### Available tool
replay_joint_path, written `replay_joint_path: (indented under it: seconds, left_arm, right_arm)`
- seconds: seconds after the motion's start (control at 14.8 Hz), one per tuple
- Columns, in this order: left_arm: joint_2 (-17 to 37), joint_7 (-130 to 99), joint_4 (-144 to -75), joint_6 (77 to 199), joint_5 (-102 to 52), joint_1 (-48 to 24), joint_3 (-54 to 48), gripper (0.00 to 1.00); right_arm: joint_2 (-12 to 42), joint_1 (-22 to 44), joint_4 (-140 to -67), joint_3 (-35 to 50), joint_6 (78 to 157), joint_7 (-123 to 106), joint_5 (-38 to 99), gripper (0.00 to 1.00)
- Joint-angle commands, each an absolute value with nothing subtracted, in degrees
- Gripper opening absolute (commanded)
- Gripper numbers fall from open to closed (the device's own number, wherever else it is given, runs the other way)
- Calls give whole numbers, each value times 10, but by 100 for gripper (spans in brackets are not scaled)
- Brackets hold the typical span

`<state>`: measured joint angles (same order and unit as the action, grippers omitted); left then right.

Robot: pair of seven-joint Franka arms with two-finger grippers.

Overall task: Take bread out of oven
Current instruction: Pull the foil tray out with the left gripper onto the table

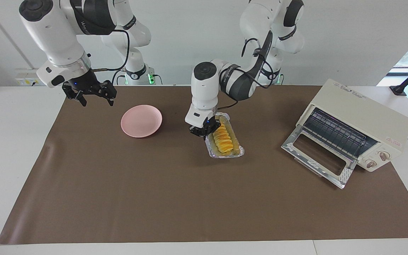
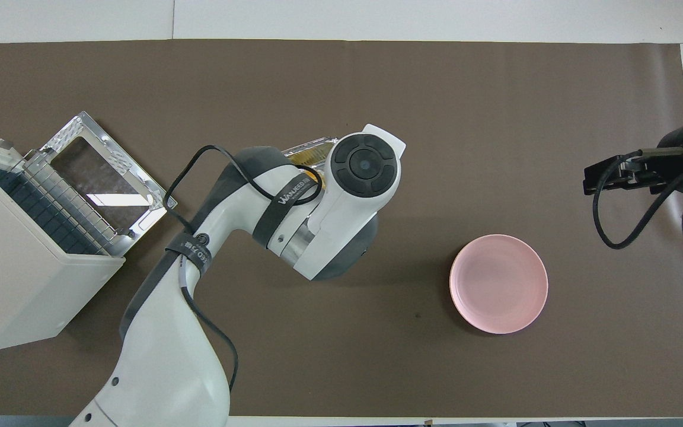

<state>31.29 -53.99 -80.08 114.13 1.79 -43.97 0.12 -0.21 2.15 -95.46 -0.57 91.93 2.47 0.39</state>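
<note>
Facing view: the bread [image 1: 222, 139] lies in a silver foil tray [image 1: 238, 151] seen against the brown mat of the table [image 1: 175, 198], between the pink plate [image 1: 141, 120] and the oven [image 1: 358, 128]. The oven stands at the left arm's end of the table with its glass door [image 1: 319, 156] folded down and its wire rack [image 1: 335, 132] bare, so the loaf is already out.

The left gripper [image 1: 203, 131] is at the tray's rim, at the end nearer the robots. Whether its fingers are apart or clamped on the foil cannot be told. The right gripper [image 1: 91, 92] waits, raised over the table edge at the right arm's end, fingers apart and holding nothing.

Overhead view: the left arm covers nearly all of the tray [image 2: 309, 149].

Likely hazards:
- Thin foil may crumple or tear if pinched hard at one edge.
- A lift from one end may tilt the tray and slide the loaf off.
- A sideways withdrawal may drag the tray across the mat.
</note>
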Motion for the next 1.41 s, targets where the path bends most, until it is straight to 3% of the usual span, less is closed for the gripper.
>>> replay_joint_path:
  seconds: [0.0, 0.47, 0.54, 0.61, 1.01, 1.35]
  left_arm:
    - [381, -512, -702, 1087, 10, -439, 2, 0]
    - [373, -424, -758, 1106, 7, -458, 2, 0]
    - [373, -424, -758, 1113, 6, -460, 2, 27]
    - [372, -424, -756, 1119, 7, -460, 3, 99]
    - [361, -423, -696, 1024, -5, -442, 13, 100]
    - [244, -423, -705, 944, -32, -339, 11, 100]
  right_arm:
    - [-11, 15, -962, -1, 915, 18, -4, 100]
    - [-11, 15, -963, -1, 915, 18, -4, 100]
    - [-11, 15, -963, -1, 915, 18, -4, 100]
    - [-11, 15, -963, -1, 915, 18, -4, 100]
    - [-11, 15, -962, -1, 915, 18, -4, 100]
    - [-11, 15, -962, -1, 915, 18, -4, 100]
